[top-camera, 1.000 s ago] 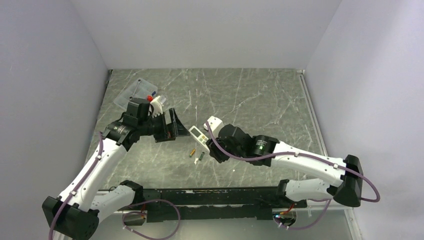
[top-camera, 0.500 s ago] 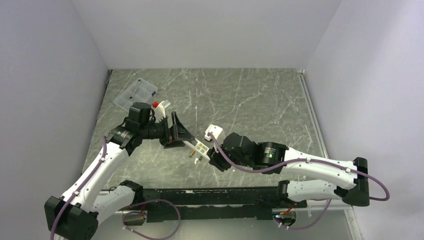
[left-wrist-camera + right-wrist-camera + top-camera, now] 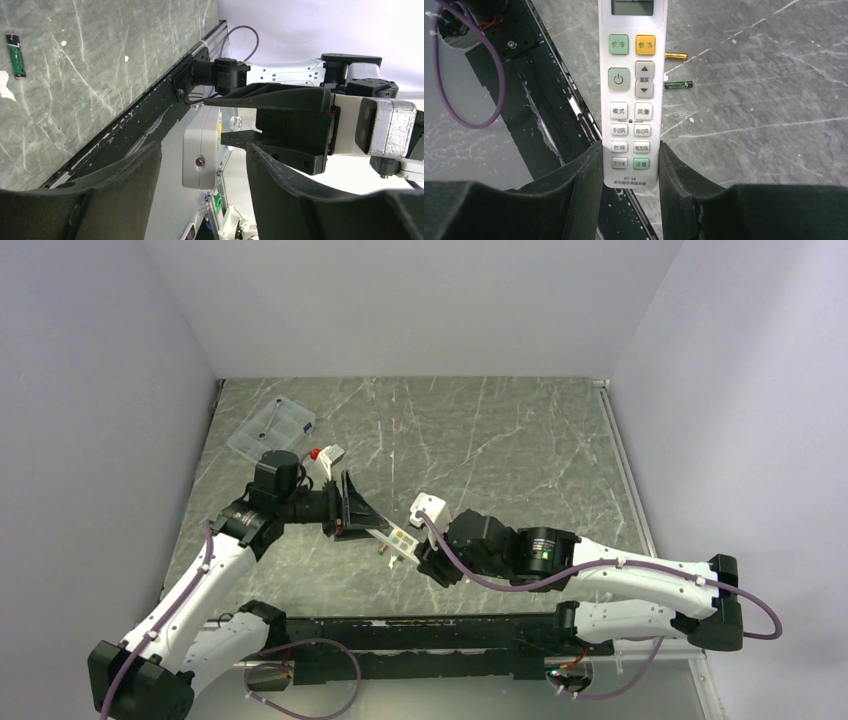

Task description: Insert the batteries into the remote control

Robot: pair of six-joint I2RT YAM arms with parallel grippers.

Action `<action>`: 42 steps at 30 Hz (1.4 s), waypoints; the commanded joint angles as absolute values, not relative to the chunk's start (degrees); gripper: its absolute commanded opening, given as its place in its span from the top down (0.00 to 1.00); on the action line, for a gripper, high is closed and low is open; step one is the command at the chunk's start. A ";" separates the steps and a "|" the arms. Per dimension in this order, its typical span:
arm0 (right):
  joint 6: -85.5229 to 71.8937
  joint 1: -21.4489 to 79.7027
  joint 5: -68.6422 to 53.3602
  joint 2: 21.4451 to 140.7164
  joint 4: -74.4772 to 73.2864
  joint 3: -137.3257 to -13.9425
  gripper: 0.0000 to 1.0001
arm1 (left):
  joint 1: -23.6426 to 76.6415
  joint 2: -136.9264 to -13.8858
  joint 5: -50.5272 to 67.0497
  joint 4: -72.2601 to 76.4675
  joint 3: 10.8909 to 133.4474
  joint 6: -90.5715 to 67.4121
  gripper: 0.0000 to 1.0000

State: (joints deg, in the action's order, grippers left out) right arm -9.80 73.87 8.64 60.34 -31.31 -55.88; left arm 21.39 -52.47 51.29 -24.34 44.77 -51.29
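The right fingers [image 3: 574, 195] were clamped on the bottom end of the remote control [image 3: 630, 95], holding it up off the bench [image 3: 764, 100] with its buttons showing. The left fingers [image 3: 300, 195] stood either side of its far end, parted and not touching it. The orange battery [image 3: 675, 56] and the green battery [image 3: 678, 85] lay on the bench beneath, near each other.

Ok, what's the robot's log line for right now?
right gripper: shut on remote control, in air | left gripper: open around its other end | batteries: on table, unloaded
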 commanded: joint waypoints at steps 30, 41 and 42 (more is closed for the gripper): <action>-8.26 77.60 12.41 58.87 -30.01 -58.21 0.58 | 21.18 -49.92 54.88 -15.20 40.78 -56.94 1.00; -6.70 78.47 12.82 56.28 -30.09 -58.54 0.09 | 21.18 -49.66 52.56 -9.97 36.27 -64.51 1.00; -6.22 78.56 12.63 56.00 -29.80 -58.47 0.08 | 21.18 -49.61 52.23 -9.61 35.84 -65.51 1.00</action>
